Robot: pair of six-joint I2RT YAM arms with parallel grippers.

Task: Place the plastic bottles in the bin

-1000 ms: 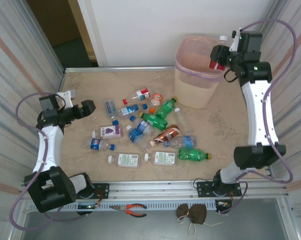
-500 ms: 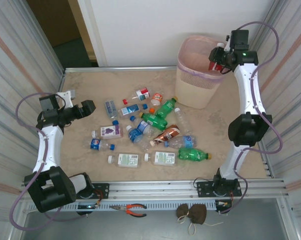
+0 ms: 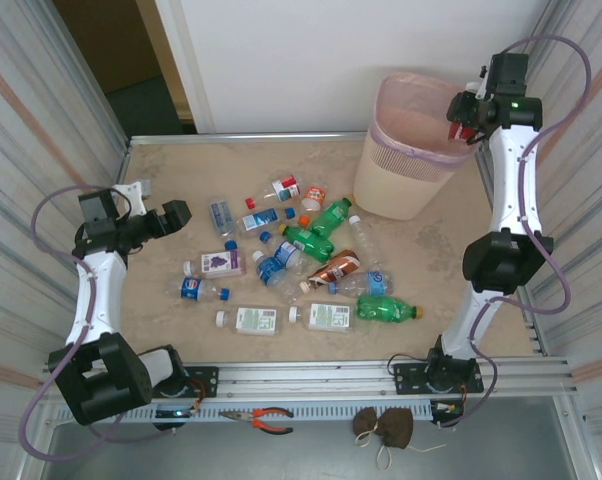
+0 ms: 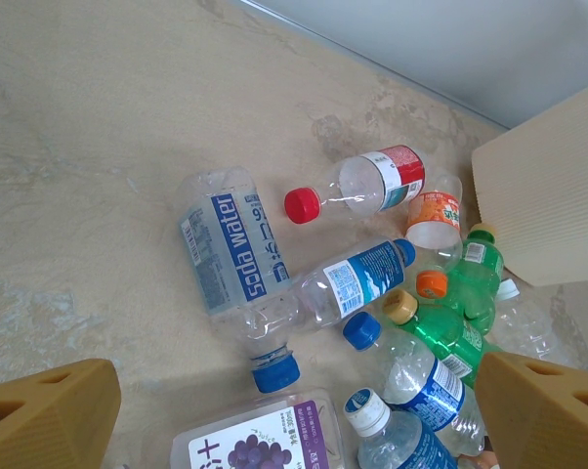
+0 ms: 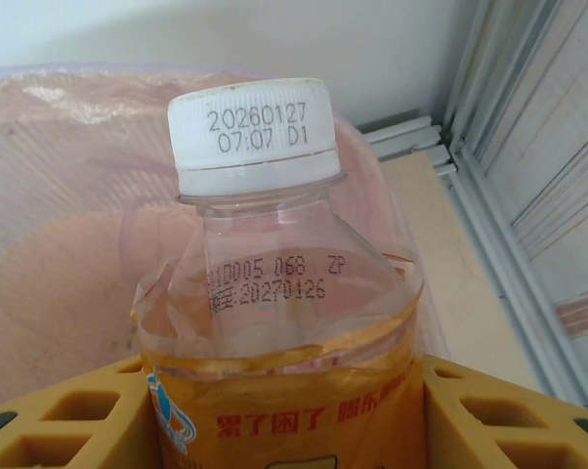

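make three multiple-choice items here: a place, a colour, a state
1. Where is the right gripper? A at the bin's rim; B near its own base; C at the near left corner
2. The cap of the orange-labelled bottle it holds is: A red; B white; C blue
3. The left gripper is: A shut on a bottle; B shut, empty; C open, empty
Answers: A, the top view shows it there; B, the right wrist view shows white; C, its fingers stand wide apart, nothing between.

Overhead and low left-wrist views share the bottles (image 3: 307, 240); right wrist looks closely over the bin (image 3: 401, 188).
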